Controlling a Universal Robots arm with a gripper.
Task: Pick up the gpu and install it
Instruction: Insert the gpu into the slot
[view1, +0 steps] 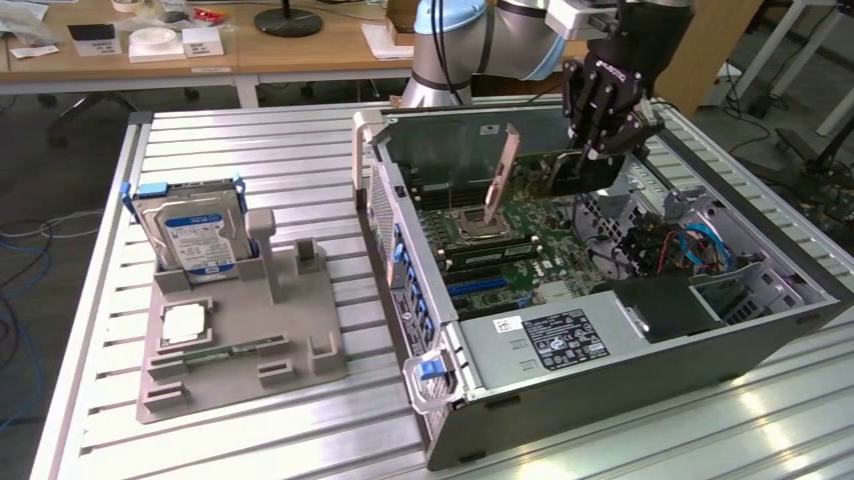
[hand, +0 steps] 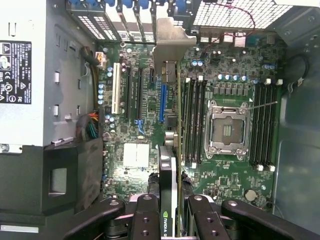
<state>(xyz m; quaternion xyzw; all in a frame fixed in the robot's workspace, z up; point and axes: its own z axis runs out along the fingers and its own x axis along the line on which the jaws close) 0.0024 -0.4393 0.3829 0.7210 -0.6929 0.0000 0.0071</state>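
Observation:
The gpu (view1: 585, 172), a thin card with a black cooler, hangs over the far end of the open computer case (view1: 641, 385), above the motherboard (view1: 514, 225). My gripper (view1: 609, 135) is shut on its upper edge. In the wrist view the gpu (hand: 169, 165) shows edge-on between the fingers (hand: 145, 217), its silver bracket (hand: 171, 45) pointing toward the case's slotted rear wall. The card hovers over the motherboard (hand: 230, 65), roughly in line with a blue expansion slot (hand: 162, 102) and apart from it.
A silver hard drive (view1: 196, 232) stands in a grey holder (view1: 254, 320) at the exterior view's left, with a chip (view1: 183, 325) and a memory stick (view1: 227, 350) lying on it. A power supply (view1: 561, 335) and cables (view1: 681, 250) crowd the case's near end.

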